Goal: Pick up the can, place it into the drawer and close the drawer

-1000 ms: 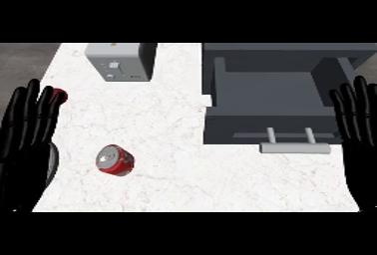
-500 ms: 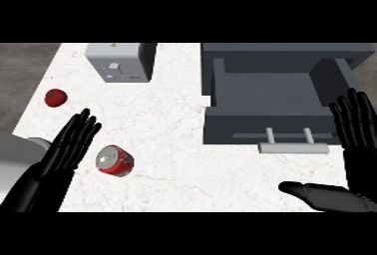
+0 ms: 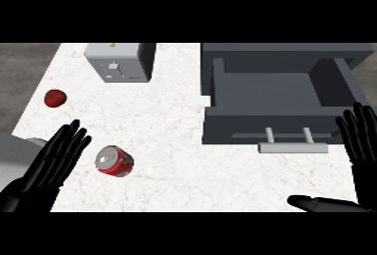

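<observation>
Red can [image 3: 115, 161] just beside flat-fingered left robot hand [image 3: 52, 163]; drawer [image 3: 274, 102] open; right robot hand [image 3: 361, 137] spread at edge

One can [image 3: 114, 161], one drawer [image 3: 274, 107] (open), one tomato [image 3: 55, 97], one toaster [image 3: 116, 62].

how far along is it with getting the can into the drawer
Nothing is finished. The drawer stands open with nothing visible inside it. The can stands upright on the counter, ungrasped. The left hand is open just to its left, apparently lined up for the pick; the right hand is open beside the drawer. Left: grasp, place in drawer, close it.
</observation>
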Controlling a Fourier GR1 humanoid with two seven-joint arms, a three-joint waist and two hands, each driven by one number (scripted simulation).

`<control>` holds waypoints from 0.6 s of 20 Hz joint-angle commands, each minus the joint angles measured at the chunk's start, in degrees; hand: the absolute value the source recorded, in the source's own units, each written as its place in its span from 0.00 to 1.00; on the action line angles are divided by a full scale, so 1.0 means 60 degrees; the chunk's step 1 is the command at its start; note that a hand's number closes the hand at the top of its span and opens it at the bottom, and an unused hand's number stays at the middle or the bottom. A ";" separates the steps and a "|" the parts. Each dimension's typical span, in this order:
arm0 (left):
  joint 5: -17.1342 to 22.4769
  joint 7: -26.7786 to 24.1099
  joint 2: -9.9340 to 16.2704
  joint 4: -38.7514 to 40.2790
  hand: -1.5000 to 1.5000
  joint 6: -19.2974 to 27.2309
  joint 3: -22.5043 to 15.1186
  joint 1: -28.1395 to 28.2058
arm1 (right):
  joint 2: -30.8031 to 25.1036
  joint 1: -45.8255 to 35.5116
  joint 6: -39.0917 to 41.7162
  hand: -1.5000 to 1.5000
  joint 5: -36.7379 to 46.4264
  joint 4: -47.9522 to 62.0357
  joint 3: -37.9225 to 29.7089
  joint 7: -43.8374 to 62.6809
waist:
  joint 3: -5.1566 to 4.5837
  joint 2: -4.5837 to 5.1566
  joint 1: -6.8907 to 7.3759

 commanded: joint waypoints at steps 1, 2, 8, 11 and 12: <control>0.0305 -0.0115 0.0060 -0.0219 0.00 -0.0212 0.0479 0.0369 | 0.0130 0.1161 0.0577 0.00 -0.0325 0.0018 -0.0115 -0.1052 | -0.0001 -0.0004 -0.0015; -0.0143 0.0740 -0.0345 0.0208 0.00 0.0465 -0.0029 -0.0472 | -0.0053 0.1110 0.0660 0.00 -0.0312 0.0240 -0.0418 -0.1351 | 0.0003 0.0004 -0.0057; 0.0031 -0.0434 -0.0207 0.1110 0.00 -0.0196 0.0842 -0.0111 | 0.0158 0.0638 0.0493 0.00 -0.0185 0.0343 -0.0465 -0.0919 | -0.0004 0.0008 -0.0014; 0.0051 0.0151 -0.0290 0.1121 0.00 0.0010 0.0841 -0.0757 | 0.0239 0.0516 0.0479 0.00 -0.0205 -0.0041 -0.0371 -0.0267 | -0.0003 0.0006 -0.0018; -0.0459 -0.1177 -0.0452 0.1579 0.00 -0.0354 0.0424 0.0354 | -0.0299 0.0812 0.1251 0.00 -0.0940 0.0997 -0.1326 -0.1758 | -0.0001 0.0006 -0.0012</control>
